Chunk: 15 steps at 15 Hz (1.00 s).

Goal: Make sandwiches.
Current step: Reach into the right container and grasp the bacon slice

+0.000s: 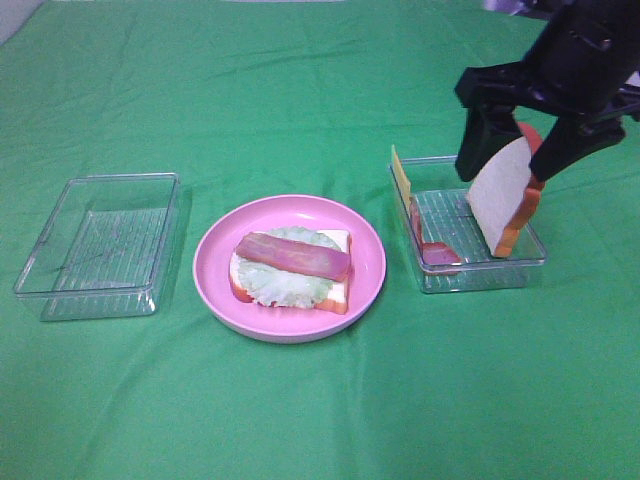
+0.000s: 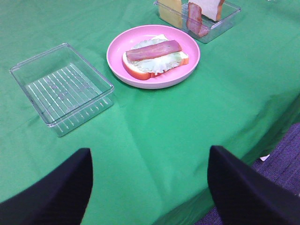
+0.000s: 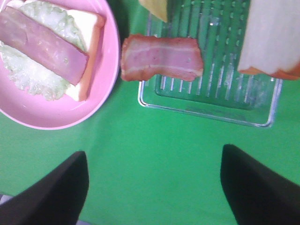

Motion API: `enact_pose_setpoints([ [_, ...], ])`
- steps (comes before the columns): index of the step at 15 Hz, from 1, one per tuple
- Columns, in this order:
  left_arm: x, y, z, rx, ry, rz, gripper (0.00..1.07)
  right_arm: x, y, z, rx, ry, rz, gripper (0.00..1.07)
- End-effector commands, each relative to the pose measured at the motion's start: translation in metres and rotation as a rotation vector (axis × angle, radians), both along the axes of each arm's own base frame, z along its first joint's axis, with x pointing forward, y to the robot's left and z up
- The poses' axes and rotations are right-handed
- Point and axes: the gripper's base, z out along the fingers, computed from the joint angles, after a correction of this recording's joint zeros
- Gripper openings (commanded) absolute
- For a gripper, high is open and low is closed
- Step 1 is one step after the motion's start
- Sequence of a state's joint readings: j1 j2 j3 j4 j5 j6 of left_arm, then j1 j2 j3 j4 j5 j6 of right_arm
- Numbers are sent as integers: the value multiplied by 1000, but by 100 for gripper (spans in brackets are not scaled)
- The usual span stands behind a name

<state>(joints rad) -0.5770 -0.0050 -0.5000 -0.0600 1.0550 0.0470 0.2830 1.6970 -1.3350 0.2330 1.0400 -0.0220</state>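
An open-faced sandwich (image 1: 290, 268) lies on the pink plate (image 1: 290, 330): a bread slice, lettuce and one bacon strip (image 1: 293, 256) on top. It also shows in the left wrist view (image 2: 154, 58) and the right wrist view (image 3: 44, 44). A second bread slice (image 1: 500, 205) leans upright in the right clear tray (image 1: 480, 282), with a yellow cheese slice (image 1: 401, 172) and a bacon strip (image 3: 161, 58) draped over its near-plate rim. My right gripper (image 1: 507, 178) is open just above that bread, fingers either side, holding nothing (image 3: 152, 187). My left gripper (image 2: 150, 187) is open and empty, far from everything.
An empty clear tray (image 1: 90, 292) stands left of the plate and shows in the left wrist view (image 2: 84, 117). A green cloth covers the table. The left wrist view shows the table's edge and floor (image 2: 281, 154) close to the left gripper.
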Motion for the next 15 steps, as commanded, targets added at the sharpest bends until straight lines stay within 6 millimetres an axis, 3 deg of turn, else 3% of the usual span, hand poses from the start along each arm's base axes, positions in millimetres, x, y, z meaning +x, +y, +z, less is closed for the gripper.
enact_pose_setpoints([
  [1,-3,1,0,-21,-25,-6,67,10,24,-8,-23,-3,18,73],
  [3,-2,1,0,-19,-26,-5,67,28,41,-20,-11,3,33,73],
  [7,-2,1,0,-18,-26,-4,67,53,50,-51,-39,53,25,72],
  [12,-2,1,0,-18,-27,-3,67,67,50,-83,-91,77,31,64],
  [15,-2,1,0,-18,-27,-3,67,70,50,-89,-93,57,29,58],
])
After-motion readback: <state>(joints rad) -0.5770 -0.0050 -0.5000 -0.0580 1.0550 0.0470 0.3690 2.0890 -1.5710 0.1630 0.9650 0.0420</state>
